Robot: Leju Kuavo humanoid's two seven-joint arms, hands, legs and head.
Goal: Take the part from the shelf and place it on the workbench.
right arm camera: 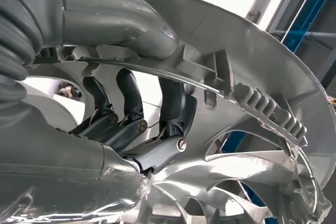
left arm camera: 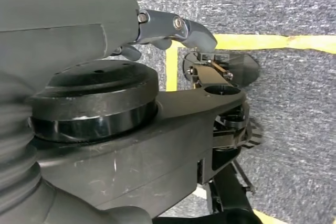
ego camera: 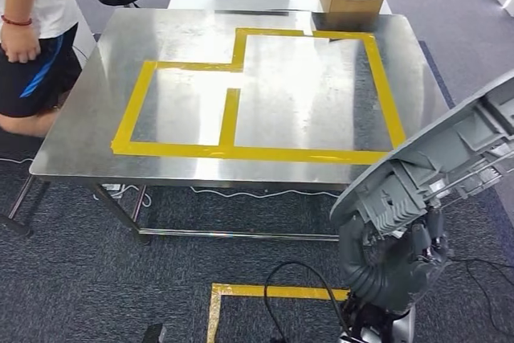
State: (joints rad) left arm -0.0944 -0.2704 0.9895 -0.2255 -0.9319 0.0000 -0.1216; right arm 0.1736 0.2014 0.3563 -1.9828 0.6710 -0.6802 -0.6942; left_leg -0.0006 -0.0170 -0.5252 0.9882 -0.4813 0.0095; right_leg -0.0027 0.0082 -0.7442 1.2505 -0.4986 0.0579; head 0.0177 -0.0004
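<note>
One grey part (ego camera: 436, 158) held near the desk's (ego camera: 181, 38) right corner.
Right hand (ego camera: 393, 259) fingers (right arm camera: 130, 98) grip it; left hand (left arm camera: 174, 27) state unclear.

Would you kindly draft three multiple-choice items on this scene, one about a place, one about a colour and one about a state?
1. Where is the grey part?
A. Lying on the workbench
B. Held in the right hand, off the bench's near right corner
C. On the round stool

2. What colour is the tape marking the workbench?
A. Yellow
B. Red
C. Blue

3. What is the right hand doing?
A. Hanging with nothing in it
B. Pressing the carpet
C. Gripping the part

Answers:
1 B, the head view shows the part above the carpet, not on the steel top.
2 A, yellow strips outline the boxes.
3 C, the right wrist view shows its fingers curled around a rib of the part.
</note>
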